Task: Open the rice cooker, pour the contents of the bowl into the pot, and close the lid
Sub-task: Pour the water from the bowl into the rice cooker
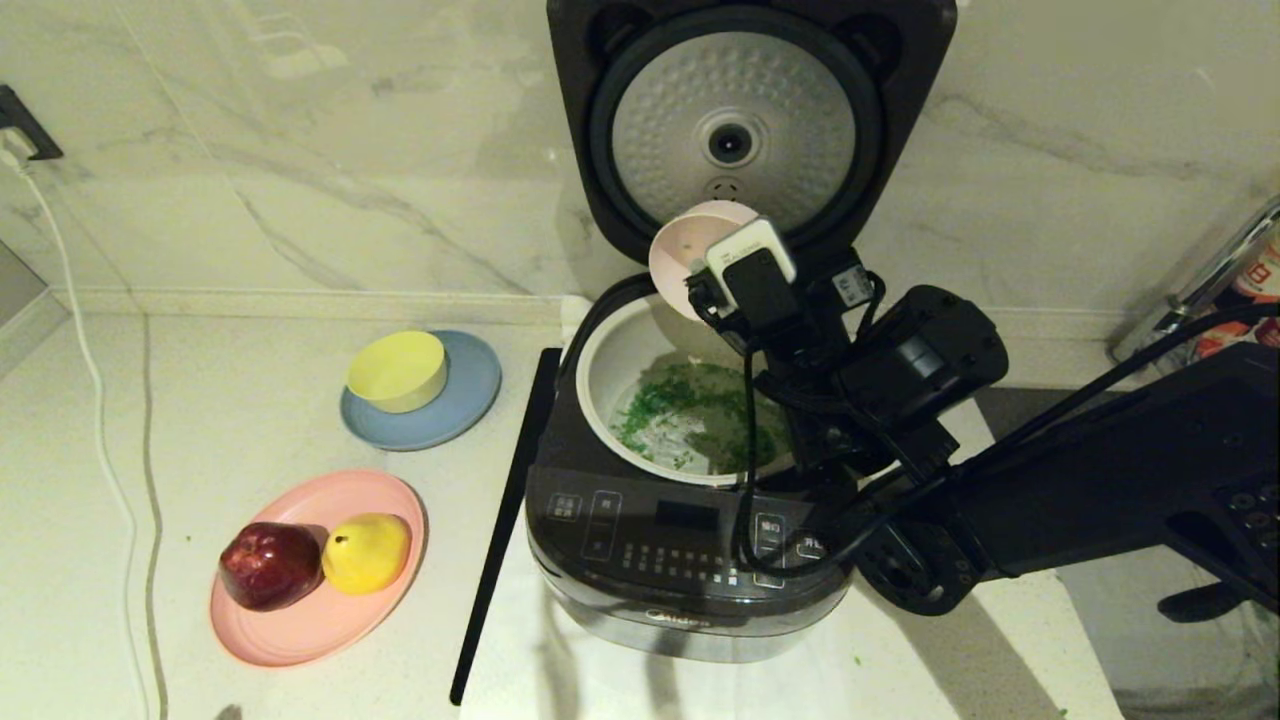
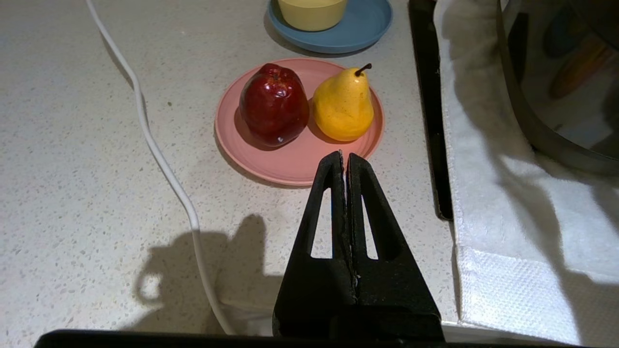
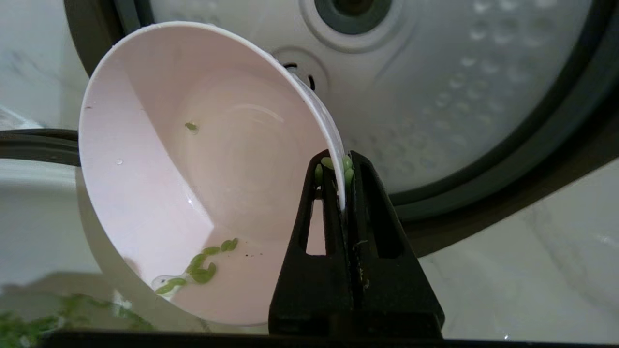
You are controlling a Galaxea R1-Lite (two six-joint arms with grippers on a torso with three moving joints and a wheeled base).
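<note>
- The rice cooker (image 1: 680,560) stands on a white cloth (image 2: 508,232) on the counter (image 1: 250,400), its lid (image 1: 735,120) swung up against the marble wall so the dimpled silver plate faces forward.
- The right pincer (image 3: 344,193) is clamped on the rim of the bowl (image 3: 193,169), one finger inside and one outside, with a few green bits caught at the tips.
- The bowl is tipped steeply on its side above the far edge of the pot (image 1: 610,400), in front of the raised lid.
- Most of the contents (image 1: 700,410) lie spread over the bottom of the pot; a small cluster and one stray bit cling to the wet inside of the bowl.
- The left pincer (image 2: 345,164) is closed on nothing, hanging above the counter near a pink plate (image 2: 290,164) bearing a red apple (image 2: 273,104) and a yellow pear (image 2: 343,104).
- Behind that plate a yellow bowl (image 1: 397,370) sits on a blue plate (image 1: 450,415); a white cable (image 2: 164,159) trails across the counter.
</note>
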